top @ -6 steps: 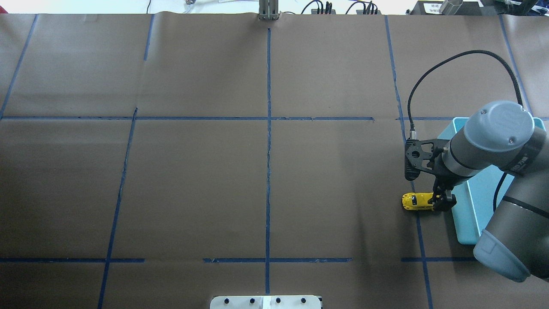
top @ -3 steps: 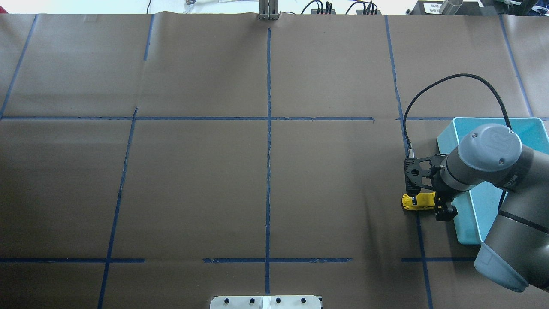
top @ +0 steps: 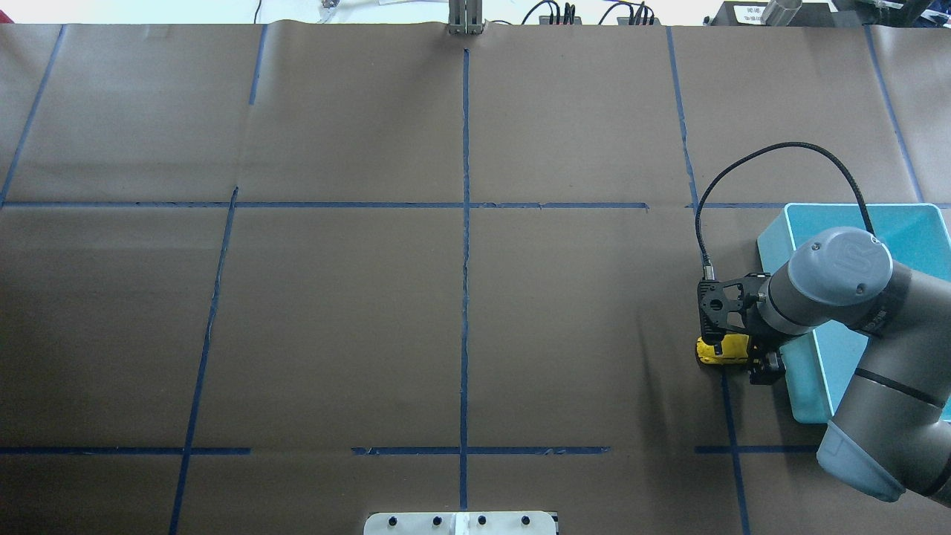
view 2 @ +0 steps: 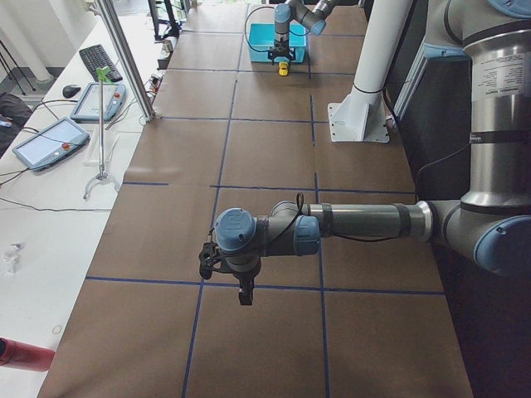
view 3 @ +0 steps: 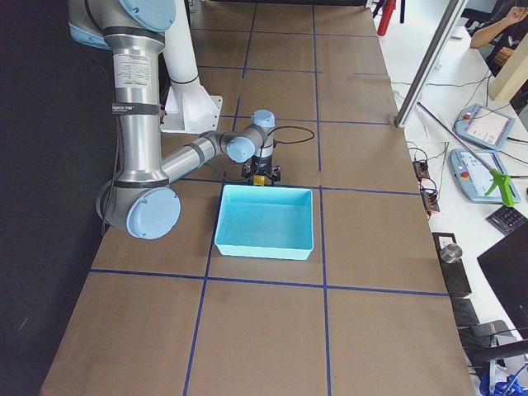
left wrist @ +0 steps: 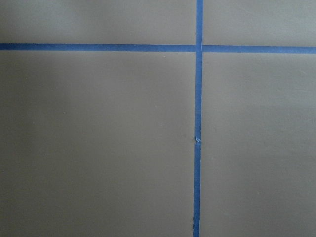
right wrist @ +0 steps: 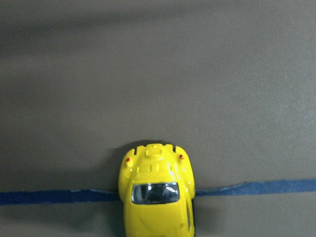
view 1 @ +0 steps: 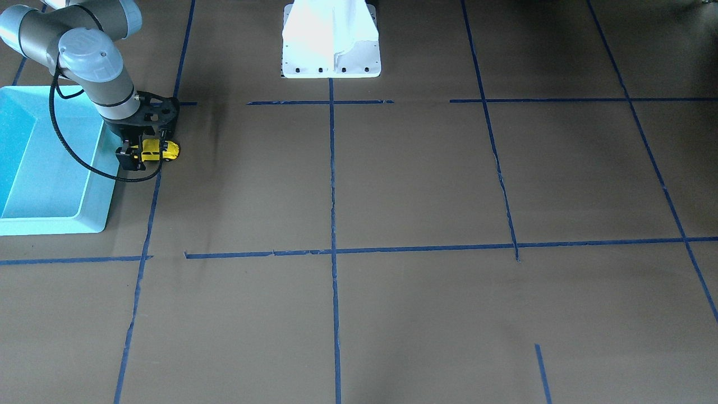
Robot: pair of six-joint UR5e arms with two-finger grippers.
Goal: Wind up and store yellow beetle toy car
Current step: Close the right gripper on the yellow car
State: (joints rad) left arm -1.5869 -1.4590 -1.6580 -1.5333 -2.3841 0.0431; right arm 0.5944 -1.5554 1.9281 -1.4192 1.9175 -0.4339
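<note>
The yellow beetle toy car (top: 719,349) stands on the brown table across a blue tape line, just left of the turquoise bin (top: 854,210). My right gripper (top: 759,355) is down over the car's bin-side end, with one black finger (top: 767,369) showing beside it. The gripper is still open and has not closed on the car. The right wrist view shows the car (right wrist: 157,195) from above, with no fingers in frame. My left gripper (view 2: 243,294) hangs over bare table far from the car, and I cannot tell its state.
The bin (view 1: 56,168) holds nothing that I can see, and its near wall is about a finger's width from the gripper. A black cable (top: 773,152) loops above the right wrist. The white robot base (view 1: 331,39) stands at mid-table. Blue tape lines cross the brown paper.
My right wrist has come down and drawn nearer to the robot, so it now covers the car's bin-side end. The car has stayed in place.
</note>
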